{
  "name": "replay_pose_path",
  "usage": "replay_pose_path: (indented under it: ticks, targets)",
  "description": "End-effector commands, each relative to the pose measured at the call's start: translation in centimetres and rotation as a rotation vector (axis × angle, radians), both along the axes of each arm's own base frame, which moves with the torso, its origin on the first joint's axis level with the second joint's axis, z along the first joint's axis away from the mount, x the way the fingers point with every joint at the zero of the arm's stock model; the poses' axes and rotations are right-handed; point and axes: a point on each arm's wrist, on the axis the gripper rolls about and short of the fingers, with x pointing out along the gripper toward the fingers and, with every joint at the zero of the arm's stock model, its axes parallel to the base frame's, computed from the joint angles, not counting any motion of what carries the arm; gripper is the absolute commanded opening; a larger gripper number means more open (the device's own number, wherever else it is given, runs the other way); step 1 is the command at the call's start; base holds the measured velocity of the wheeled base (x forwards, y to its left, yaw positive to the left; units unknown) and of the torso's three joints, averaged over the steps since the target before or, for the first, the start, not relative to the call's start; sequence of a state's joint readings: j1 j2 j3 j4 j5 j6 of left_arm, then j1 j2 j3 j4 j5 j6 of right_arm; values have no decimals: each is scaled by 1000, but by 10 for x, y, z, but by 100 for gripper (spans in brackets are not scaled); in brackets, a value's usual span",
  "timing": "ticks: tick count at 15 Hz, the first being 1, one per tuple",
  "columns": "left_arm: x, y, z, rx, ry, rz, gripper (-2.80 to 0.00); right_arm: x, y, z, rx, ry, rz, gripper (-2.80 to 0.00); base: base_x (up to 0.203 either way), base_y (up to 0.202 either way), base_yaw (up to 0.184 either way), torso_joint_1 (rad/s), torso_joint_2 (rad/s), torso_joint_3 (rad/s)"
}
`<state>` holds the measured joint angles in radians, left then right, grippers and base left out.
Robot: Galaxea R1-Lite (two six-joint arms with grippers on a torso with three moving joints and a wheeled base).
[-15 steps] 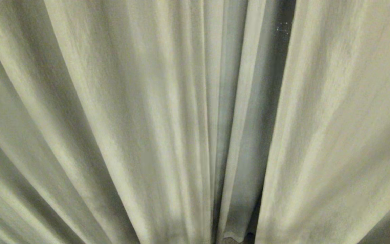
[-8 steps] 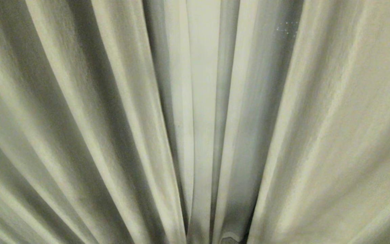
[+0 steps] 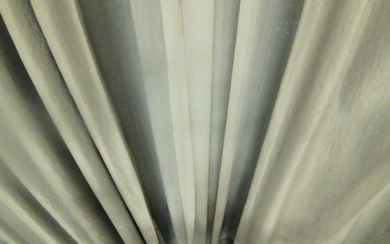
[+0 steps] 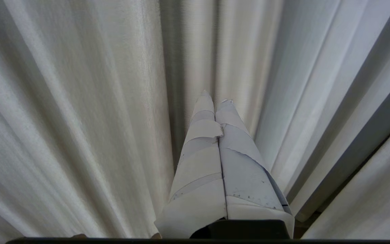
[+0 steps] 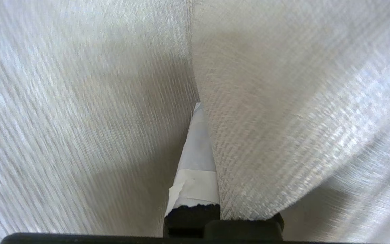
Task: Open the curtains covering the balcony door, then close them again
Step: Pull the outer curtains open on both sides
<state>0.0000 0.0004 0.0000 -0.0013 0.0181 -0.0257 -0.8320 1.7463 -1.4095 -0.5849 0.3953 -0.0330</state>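
Your right gripper (image 5: 200, 112) is clamped on the curtains (image 3: 333, 135); your left gripper (image 4: 215, 98) hangs closed, empty, beside the pleats.

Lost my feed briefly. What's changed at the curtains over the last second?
In the head view the left folds of the curtains have bunched leftward, and the dark gap at upper right is still visible. The right gripper, shut, is buried in fabric. The left gripper, shut, holds nothing.
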Motion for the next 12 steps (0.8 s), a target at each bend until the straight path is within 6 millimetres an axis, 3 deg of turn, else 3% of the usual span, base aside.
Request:
replay_pose_path:
  ticks: [1,2,3,4,12]
  targets:
    - [0,0,0,0,-1,0,-280,-8,30,15,-32,-30,48,-280,0,0,0,0,0,0]
    - [0,0,0,0,-1,0,-280,-7,34,16,-34,-33,60,-280,0,0,0,0,0,0]
    - [0,0,0,0,-1,0,-280,-7,37,15,-30,-29,65,-196,0,0,0,0,0,0]
    - [0,0,0,0,-1,0,-280,-8,40,14,-28,-28,69,0,0,0,0,0,0,0]
    - [0,0,0,0,-1,0,-280,-30,61,3,3,1,69,0,0,0,0,0,0,0]
